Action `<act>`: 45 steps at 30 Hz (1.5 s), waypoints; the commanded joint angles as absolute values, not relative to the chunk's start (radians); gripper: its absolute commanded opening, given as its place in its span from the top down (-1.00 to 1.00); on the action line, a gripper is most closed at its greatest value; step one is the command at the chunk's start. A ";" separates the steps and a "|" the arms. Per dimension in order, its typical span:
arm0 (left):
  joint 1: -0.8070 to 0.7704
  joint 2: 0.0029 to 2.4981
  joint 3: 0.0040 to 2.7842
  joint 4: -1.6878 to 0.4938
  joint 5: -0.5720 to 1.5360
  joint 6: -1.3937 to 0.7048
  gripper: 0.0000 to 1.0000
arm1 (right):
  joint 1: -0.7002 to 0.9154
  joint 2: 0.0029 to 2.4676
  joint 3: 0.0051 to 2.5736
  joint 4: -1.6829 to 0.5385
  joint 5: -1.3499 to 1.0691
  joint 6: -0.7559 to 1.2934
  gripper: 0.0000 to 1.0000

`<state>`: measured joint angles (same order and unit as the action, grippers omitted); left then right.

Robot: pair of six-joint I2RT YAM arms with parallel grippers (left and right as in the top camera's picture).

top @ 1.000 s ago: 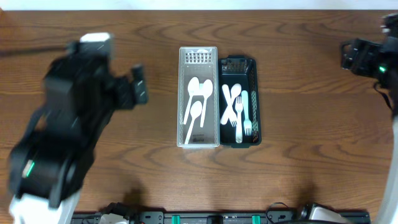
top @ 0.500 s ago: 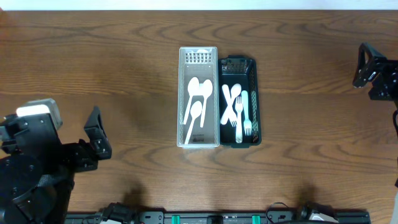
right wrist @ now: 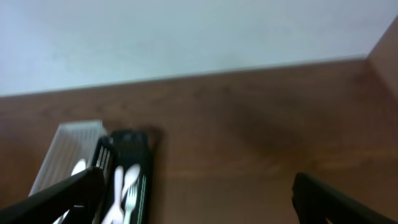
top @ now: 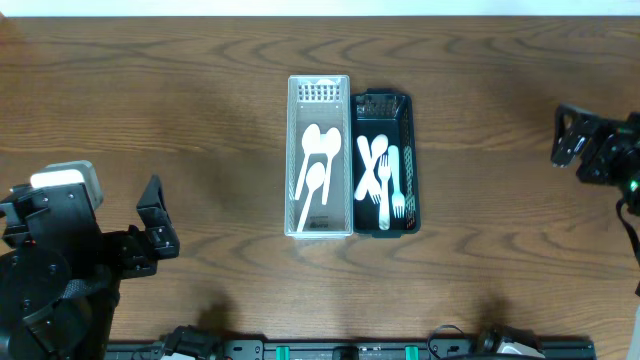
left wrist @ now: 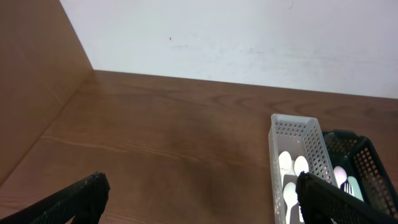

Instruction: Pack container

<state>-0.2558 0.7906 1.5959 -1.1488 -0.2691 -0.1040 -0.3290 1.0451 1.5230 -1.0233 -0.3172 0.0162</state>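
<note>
A white perforated tray [top: 292,150] at the table's middle holds white plastic spoons [top: 316,160]. A black basket [top: 411,160] touching its right side holds white forks and spoons [top: 383,170]. My left gripper [top: 158,215] is open and empty, high at the middle left, far from the trays. My right gripper [top: 566,137] is open and empty at the right edge. The left wrist view shows the white tray [left wrist: 273,143] and black basket [left wrist: 367,155] by its right finger. The right wrist view, blurred, shows the tray [right wrist: 59,152], the basket [right wrist: 144,168] and its open fingers [right wrist: 199,196].
The brown wood table [top: 200,120] stretches out on both sides of the two trays. A white wall [left wrist: 249,37] runs along the far edge. A black rail with cables [top: 340,350] lies along the front edge.
My left arm swung from the back left to the middle left and has settled there. My right gripper moved toward the front along the right edge.
</note>
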 commanded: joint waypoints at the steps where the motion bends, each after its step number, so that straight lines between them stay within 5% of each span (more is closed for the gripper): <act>1: -0.250 0.790 1.601 -1.140 -0.283 -0.061 -0.96 | -0.333 1.045 1.523 -1.072 -0.314 0.006 -0.99; 13: -0.237 0.756 1.523 -0.894 -0.282 0.232 -0.96 | -0.333 1.045 1.523 -1.227 -0.315 0.006 -0.99; 23: -0.170 0.498 0.985 -0.503 -0.190 0.201 -0.96 | -0.333 1.045 1.523 -1.227 -0.314 0.006 -0.98; 36: -0.165 0.119 0.387 -0.283 0.038 0.201 -0.96 | -0.333 1.045 1.523 -1.227 -0.315 0.006 -0.98; 45: -0.114 0.005 0.267 -0.279 0.038 0.202 -0.96 | -0.333 1.045 1.523 -1.227 -0.314 0.006 -0.99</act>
<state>-0.1284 0.0158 0.2668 -0.2871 0.0242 0.1886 -0.3290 1.0462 1.5219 -1.2263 -0.3172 0.0139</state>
